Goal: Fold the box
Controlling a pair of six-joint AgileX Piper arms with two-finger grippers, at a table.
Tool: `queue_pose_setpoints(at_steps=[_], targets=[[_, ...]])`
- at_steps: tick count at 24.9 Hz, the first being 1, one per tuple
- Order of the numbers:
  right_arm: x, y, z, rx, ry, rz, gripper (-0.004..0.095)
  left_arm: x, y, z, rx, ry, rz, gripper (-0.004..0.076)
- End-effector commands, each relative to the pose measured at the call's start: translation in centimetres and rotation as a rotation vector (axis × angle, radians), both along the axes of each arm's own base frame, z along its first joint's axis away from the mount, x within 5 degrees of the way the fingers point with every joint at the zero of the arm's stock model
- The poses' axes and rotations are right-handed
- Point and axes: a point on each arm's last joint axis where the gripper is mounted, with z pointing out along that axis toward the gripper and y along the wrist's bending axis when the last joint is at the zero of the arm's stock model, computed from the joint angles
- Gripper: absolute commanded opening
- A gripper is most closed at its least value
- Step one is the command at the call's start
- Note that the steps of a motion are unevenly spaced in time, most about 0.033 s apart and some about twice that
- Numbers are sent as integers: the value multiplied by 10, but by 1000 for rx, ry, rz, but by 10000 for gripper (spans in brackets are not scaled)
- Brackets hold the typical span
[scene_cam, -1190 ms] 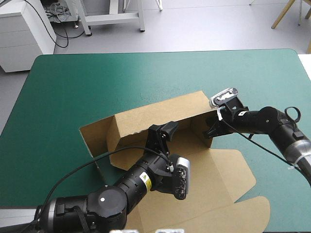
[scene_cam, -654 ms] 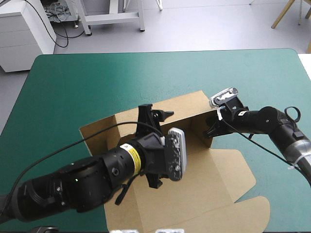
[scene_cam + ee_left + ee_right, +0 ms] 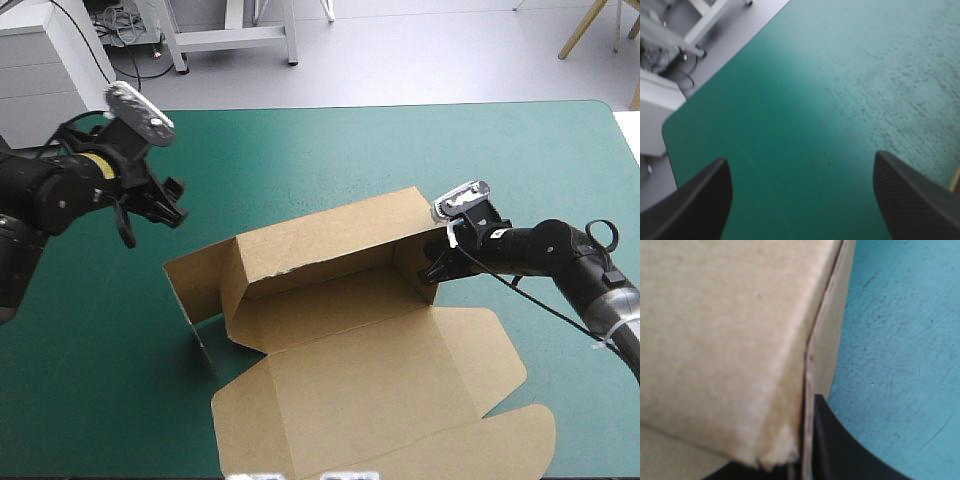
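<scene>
While your right claw pinches the box, your left claw hangs wide open.

In the high view you see matte brown board mid-table on the teal-green cover. Its long back wall is raised and its lid lies flat toward the near edge, with rounded tabs. The yellow label on the left arm is too small to read. In the left wrist view, your black fingers stand far apart over faintly grained cover. In the right wrist view, the fingers are all but closed on the end wall's raw cut edge.
</scene>
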Motion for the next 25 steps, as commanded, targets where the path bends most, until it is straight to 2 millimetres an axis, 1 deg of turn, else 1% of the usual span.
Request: queue_pose_setpoints(at_steps=[1,4,7,8,9,10,11,12,15,20,22,24,25], targets=[[-3,2,16,37,-37,-4,-14,-3,37,13,-175,-30,139,475],[-2,0,17,47,-34,-46,-14,2,63,2,-261,-7,247,368],[-2,-6,21,40,-51,-132,-14,4,83,-8,-304,-19,328,256],[-3,-9,23,31,-63,-157,-14,4,86,-12,-313,-25,344,215],[-6,-13,28,16,-81,-200,-14,5,88,-20,-329,-22,355,131],[-8,-15,31,5,-95,-213,-14,6,88,-22,-332,-22,356,99],[-12,-18,36,-11,-114,-230,-14,7,88,-27,-336,-17,358,25],[-14,-20,38,-17,-119,-234,-14,7,88,-28,-336,-14,359,-4],[-20,-21,41,-13,-99,-254,-14,6,90,-32,-312,10,366,-10],[-26,-22,41,3,13,-294,-14,5,90,-33,-306,31,367,-10],[-27,-25,47,1,42,-340,-14,5,90,-33,-306,31,367,-10],[-25,-28,58,-16,44,-379,-14,5,90,-33,-306,31,367,-10],[-21,-29,64,-51,67,-386,-14,5,90,-33,-306,31,367,-10]])
